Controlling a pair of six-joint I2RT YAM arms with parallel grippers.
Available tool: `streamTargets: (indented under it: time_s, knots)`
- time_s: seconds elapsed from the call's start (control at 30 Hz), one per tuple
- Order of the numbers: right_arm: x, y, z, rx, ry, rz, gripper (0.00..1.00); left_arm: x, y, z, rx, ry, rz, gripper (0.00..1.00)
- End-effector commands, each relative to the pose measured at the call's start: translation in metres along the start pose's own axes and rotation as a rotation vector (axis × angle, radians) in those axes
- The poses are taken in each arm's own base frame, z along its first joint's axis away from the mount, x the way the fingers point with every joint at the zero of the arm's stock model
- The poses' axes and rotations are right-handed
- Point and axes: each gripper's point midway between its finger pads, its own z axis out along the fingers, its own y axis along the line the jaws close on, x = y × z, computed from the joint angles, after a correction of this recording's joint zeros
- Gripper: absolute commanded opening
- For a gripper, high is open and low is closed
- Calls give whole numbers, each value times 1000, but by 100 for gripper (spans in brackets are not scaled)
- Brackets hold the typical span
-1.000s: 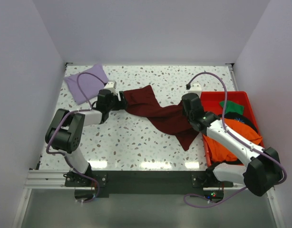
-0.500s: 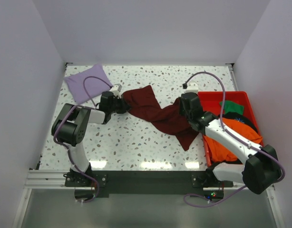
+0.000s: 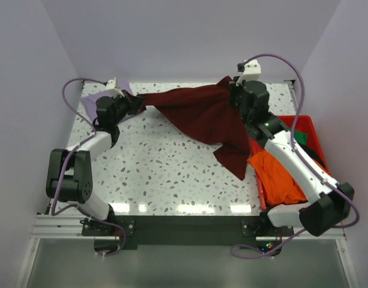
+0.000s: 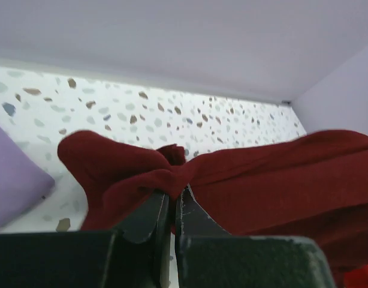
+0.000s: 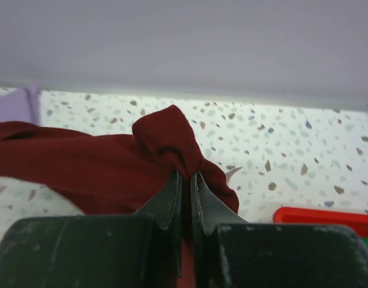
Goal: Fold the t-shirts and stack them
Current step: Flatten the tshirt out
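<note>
My left hand [image 3: 136,103] pinches one end of the maroon tee [image 3: 199,117] and my right hand [image 3: 234,91] pinches the other. The tee spans between them, long axis left-right, above the far surface [image 3: 172,174]. Its loose tail droops nearer my right arm.

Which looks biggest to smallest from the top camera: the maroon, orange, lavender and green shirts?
1. maroon shirt, stretched wide between my grippers.
2. orange shirt.
3. lavender shirt and green shirt: only small patches of each show, so I can't rank them.
</note>
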Motion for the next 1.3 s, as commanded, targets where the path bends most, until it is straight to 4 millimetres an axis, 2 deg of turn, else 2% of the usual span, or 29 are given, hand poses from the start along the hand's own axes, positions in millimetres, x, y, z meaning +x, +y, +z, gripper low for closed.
streamTargets:
  time_s: [0.0, 0.03, 0.1, 0.13, 0.17, 0.2, 0.23, 0.3, 0.33, 0.37, 0.4, 0.43, 0.47, 0.5, 0.53, 0.6, 0.63, 0.7, 0.73, 0.87, 0.97, 1.0, 1.03, 1.1, 1.2, 1.23, 1.27]
  knots:
    - [-55, 15, -43, -162, -167, 48, 0, -18, 3, -23, -49, -108, -13, 0]
    - [-41, 16, -55, -192, -155, 63, 0, 3, 13, -36, -88, -85, -38, 0]
    - [-14, 31, -67, -259, -106, 121, 0, 18, 25, -51, -144, -109, -87, 2]
    - [23, 33, -72, -272, -42, 131, 0, 43, 37, -68, -191, -85, -108, 13]
    - [46, 39, -77, -289, 12, 176, 0, 53, 42, -77, -215, -82, -115, 28]
    - [69, 50, -84, -318, 65, 188, 0, 58, 49, -85, -251, -99, -120, 62]
    - [114, 51, -88, -313, 158, 191, 0, 74, 55, -101, -285, -89, -127, 74]
    - [155, 65, -106, -344, 257, 227, 9, 76, 65, -117, -351, -125, -118, 90]
    - [182, 65, -112, -339, 320, 219, 17, 71, 62, -125, -352, -148, -102, 91]
    - [197, 62, -118, -305, 371, 224, 35, 68, 58, -126, -358, -159, -85, 91]
    - [202, 68, -126, -316, 389, 211, 40, 67, 62, -128, -401, -152, -49, 92]
    - [206, 69, -131, -313, 396, 199, 46, 54, 44, -121, -369, -169, -18, 92]
    - [206, 67, -132, -295, 387, 185, 51, 51, 37, -117, -367, -170, 7, 92]
    - [201, 68, -135, -302, 368, 183, 59, 38, 30, -111, -381, -188, 52, 92]
    - [196, 66, -134, -298, 353, 180, 62, 45, 15, -101, -351, -158, 78, 92]
    - [187, 57, -129, -251, 304, 154, 68, 47, 5, -89, -323, -123, 112, 92]
    - [182, 55, -126, -235, 289, 148, 71, 47, 0, -75, -300, -106, 119, 92]
    - [183, 51, -118, -198, 280, 118, 73, 42, -7, -58, -269, -72, 142, 91]
    - [181, 53, -115, -194, 274, 113, 73, 55, 2, -50, -293, -23, 149, 91]
    - [189, 64, -97, -187, 290, 74, 73, 64, 38, -43, -444, 3, 177, 92]
    - [195, 73, -88, -196, 304, 64, 73, 67, 79, -51, -569, 21, 107, 92]
    - [196, 76, -87, -204, 304, 64, 73, 76, 89, -57, -575, 43, 66, 90]
    - [195, 81, -85, -219, 305, 69, 73, 72, 107, -67, -609, 26, 28, 88]
    - [194, 88, -81, -240, 305, 67, 73, 78, 119, -85, -657, -5, -8, 86]
    - [200, 97, -78, -264, 323, 66, 73, 85, 126, -105, -708, -34, -37, 85]
    - [206, 97, -79, -271, 340, 61, 73, 84, 125, -108, -710, -50, -47, 84]
    - [203, 104, -78, -298, 331, 83, 73, 85, 126, -110, -716, -58, -61, 82]
